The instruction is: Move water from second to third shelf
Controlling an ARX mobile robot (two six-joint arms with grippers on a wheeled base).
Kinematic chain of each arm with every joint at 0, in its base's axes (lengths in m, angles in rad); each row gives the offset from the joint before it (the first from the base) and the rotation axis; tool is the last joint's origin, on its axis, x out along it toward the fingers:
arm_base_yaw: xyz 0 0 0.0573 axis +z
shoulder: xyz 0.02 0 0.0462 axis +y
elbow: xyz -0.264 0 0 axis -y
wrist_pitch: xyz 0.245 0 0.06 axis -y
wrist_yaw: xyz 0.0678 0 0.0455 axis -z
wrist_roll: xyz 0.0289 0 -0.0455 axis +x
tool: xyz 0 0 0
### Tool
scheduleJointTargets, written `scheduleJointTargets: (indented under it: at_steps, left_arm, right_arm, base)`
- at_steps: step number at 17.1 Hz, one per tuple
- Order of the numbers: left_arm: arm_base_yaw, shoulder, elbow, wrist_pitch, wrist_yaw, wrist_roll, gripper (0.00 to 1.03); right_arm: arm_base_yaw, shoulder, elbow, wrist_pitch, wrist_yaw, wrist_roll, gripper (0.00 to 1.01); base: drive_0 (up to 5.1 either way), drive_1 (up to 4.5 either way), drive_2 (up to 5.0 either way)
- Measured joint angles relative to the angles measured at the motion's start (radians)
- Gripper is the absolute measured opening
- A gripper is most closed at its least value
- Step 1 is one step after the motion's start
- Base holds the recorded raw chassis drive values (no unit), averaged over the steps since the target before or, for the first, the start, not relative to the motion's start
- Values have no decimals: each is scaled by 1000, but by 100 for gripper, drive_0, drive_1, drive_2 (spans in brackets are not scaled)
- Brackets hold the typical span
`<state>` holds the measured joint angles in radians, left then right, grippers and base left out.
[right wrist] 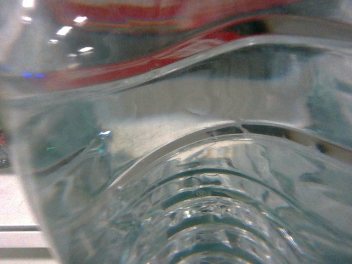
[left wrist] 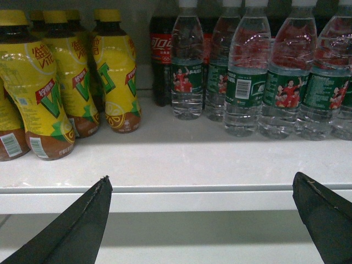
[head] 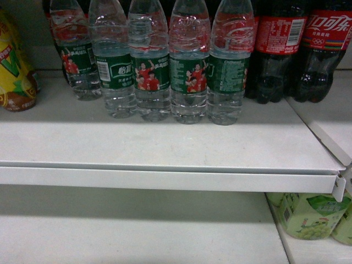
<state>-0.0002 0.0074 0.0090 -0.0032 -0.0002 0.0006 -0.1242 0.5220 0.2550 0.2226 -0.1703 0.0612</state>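
- Left gripper (left wrist: pixel 201 212) hangs with jaws spread wide and empty, before the shelf edge (left wrist: pixel 176 201), yellow tea bottles (left wrist: pixel 66 77) at far left
- Water bottles (head: pixel 151 60) stand in a row mid-shelf, cola bottles (head: pixel 300 44) to their right
- Right gripper: its camera is filled by a ribbed water bottle (right wrist: pixel 198 209); grip cannot be judged, so confirm a firm hold before lifting straight out

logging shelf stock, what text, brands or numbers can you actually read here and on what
"可口可乐": white script on the red label of the dark plastic cola bottle.
"怡寶": white characters on the green label of a clear ribbed plastic water bottle; smaller print and barcode unreadable.
"V": large green letter on the yellow plastic tea bottles; the Chinese above it is too blurred.
Pale green cartons: print too small to read.
Right wrist view: no text.
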Motion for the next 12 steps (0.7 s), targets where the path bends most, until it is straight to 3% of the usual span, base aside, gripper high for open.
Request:
scheduleJointTargets:
  at_steps: [4, 12]
  left_arm:
    - [0, 0, 0, 0, 0, 0, 98]
    - [0, 0, 0, 0, 0, 0, 98]
  right_arm:
    - [20, -82, 0, -55, 2, 24, 42]
    - [19, -93, -1, -65, 5, 29, 42]
  base:
    - [0, 0, 0]
    - [0, 0, 0]
